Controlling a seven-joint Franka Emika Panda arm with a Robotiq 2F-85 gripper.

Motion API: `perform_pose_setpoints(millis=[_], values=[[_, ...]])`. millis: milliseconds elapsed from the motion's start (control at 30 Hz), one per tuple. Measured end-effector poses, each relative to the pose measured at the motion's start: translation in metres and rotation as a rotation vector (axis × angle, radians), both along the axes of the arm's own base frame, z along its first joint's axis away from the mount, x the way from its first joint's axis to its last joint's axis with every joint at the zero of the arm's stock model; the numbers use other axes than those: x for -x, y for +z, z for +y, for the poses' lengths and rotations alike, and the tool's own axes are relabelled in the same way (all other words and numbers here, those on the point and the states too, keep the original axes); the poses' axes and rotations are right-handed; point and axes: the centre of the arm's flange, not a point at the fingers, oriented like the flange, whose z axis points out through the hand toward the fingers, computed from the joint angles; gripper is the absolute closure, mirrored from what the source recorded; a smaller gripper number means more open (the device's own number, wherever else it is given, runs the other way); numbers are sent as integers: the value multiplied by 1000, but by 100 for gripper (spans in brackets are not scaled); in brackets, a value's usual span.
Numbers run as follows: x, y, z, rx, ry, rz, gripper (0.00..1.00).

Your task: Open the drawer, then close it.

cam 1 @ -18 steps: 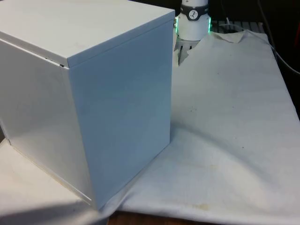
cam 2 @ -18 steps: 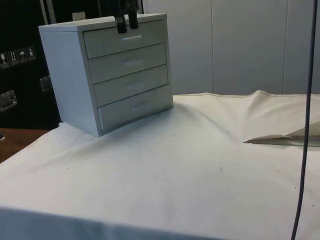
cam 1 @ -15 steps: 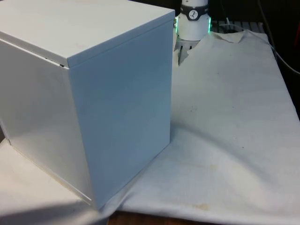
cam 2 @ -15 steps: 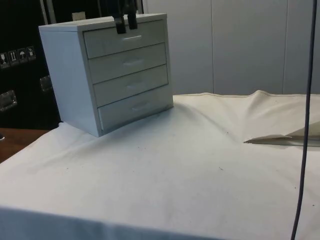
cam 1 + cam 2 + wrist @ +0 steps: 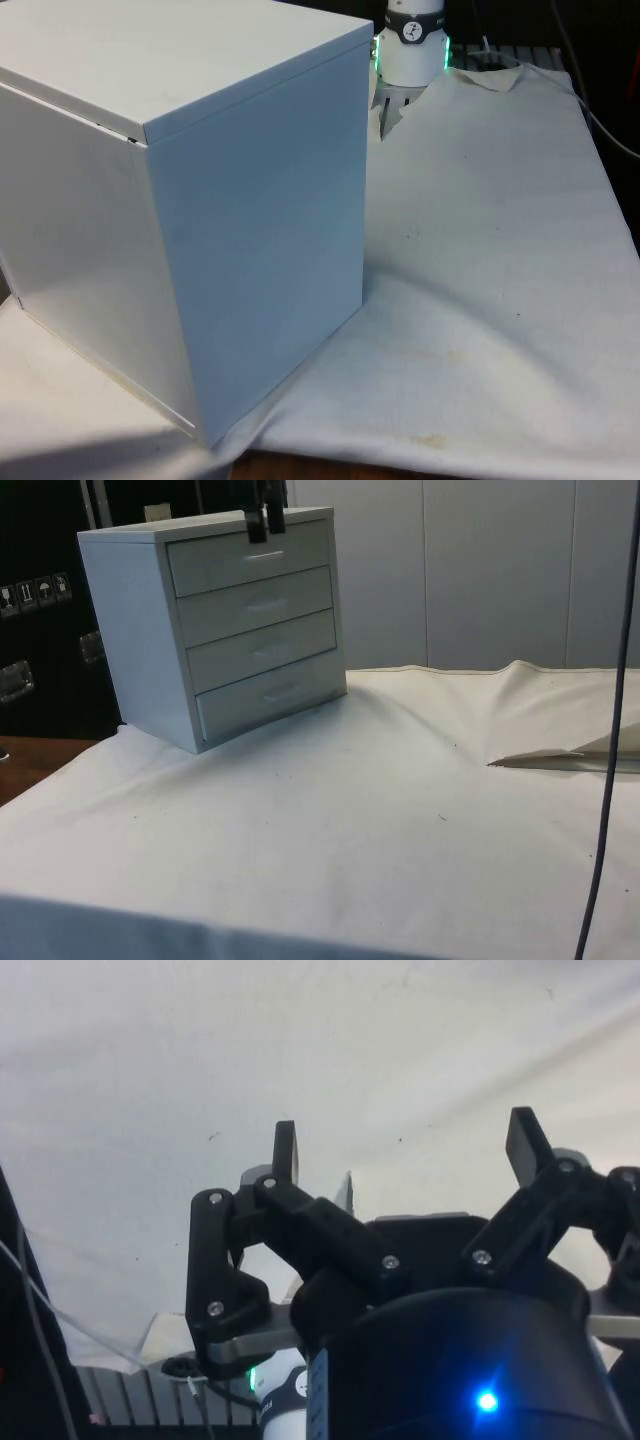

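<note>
Claw (image 5: 262, 520) spread wide, empty, poised above top drawer (image 5: 250, 557) handle (image 5: 264, 554). All 4 drawers below it flush w/ chest (image 5: 212, 622); opening and closing both look pending.

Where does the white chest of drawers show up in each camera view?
Front view: the white chest of drawers takes the front view's left, its plain sides toward the camera.
Side view: it stands at the picture's left, four drawer fronts showing, all shut.
Wrist view: I cannot make it out there.
Shared landmark: the white cloth under it, which lies across the table in every view.
</note>
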Motion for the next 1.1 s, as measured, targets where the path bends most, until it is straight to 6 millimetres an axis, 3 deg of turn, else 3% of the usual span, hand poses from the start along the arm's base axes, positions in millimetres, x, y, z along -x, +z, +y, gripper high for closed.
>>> perform_pose_setpoints(millis=[267,1100], values=[[13,1,-22,-13,28,-20,0],[13,1,-37,-9,170,-34,0]])
